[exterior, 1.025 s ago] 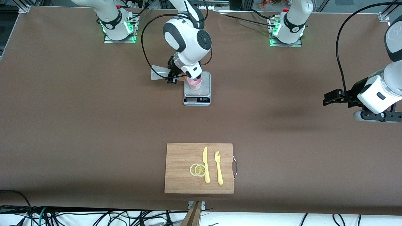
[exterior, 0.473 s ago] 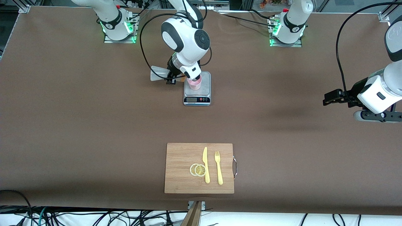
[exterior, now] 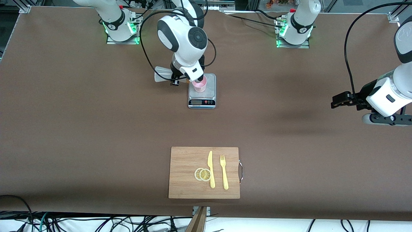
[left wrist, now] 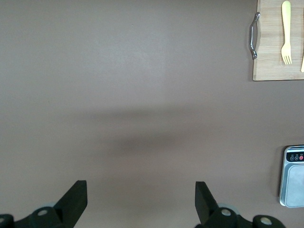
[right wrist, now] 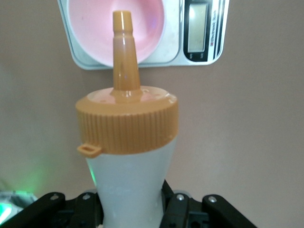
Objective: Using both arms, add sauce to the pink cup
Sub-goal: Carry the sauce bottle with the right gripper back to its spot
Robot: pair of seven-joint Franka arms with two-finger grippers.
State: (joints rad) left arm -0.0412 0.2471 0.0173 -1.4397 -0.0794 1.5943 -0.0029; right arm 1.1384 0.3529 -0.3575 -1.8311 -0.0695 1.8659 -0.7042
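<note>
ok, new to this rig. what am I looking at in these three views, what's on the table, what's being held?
Two white robot arms work at a brown table. The wide picture looks down from across the table; the other two come from cameras on each arm's wrist.

The right gripper is shut on the sauce bottle, tipped with its orange nozzle aimed at the pink cup. The cup stands on a kitchen scale.

The left gripper waits open over bare table at the left arm's end.

Nearer the front camera lies a cutting board with a knife, a fork and two lemon slices.
</note>
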